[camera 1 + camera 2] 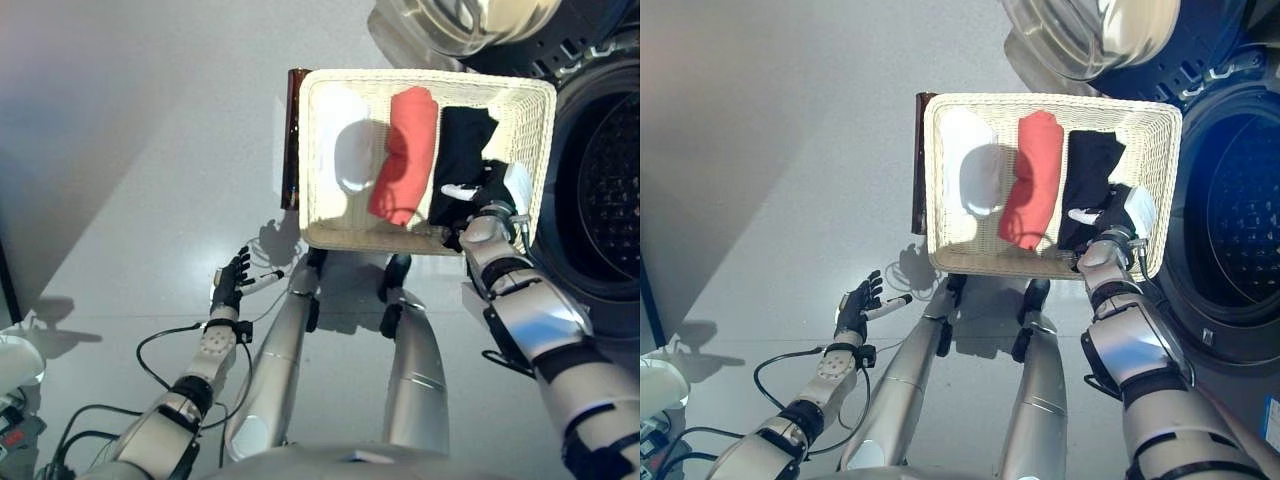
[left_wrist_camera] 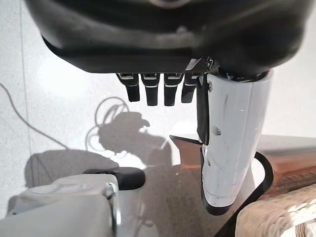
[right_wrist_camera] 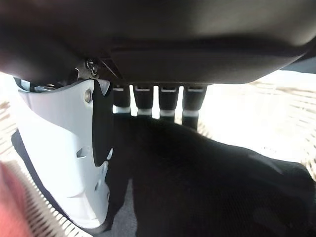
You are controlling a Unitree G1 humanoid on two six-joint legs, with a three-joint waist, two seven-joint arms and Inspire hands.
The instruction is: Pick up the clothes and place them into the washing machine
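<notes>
Down low on our left, our left hand (image 1: 230,283) is hanging over the bare floor (image 1: 130,150) with fingers relaxed and straight, holding nothing. Our right hand (image 1: 1118,216) is reaching into the white wicker basket (image 1: 322,236), sitting right over the black garment (image 1: 462,150). From the wrist view its fingers (image 3: 146,101) are pointing down at the black cloth, thumb out to the side, not closed on anything as far as we're seeing. That basket is holding three pieces side by side: a white one (image 1: 345,140), a red one (image 1: 405,155), then the black. Just beside the basket, on our right, the washing machine (image 1: 600,190) is standing open.
</notes>
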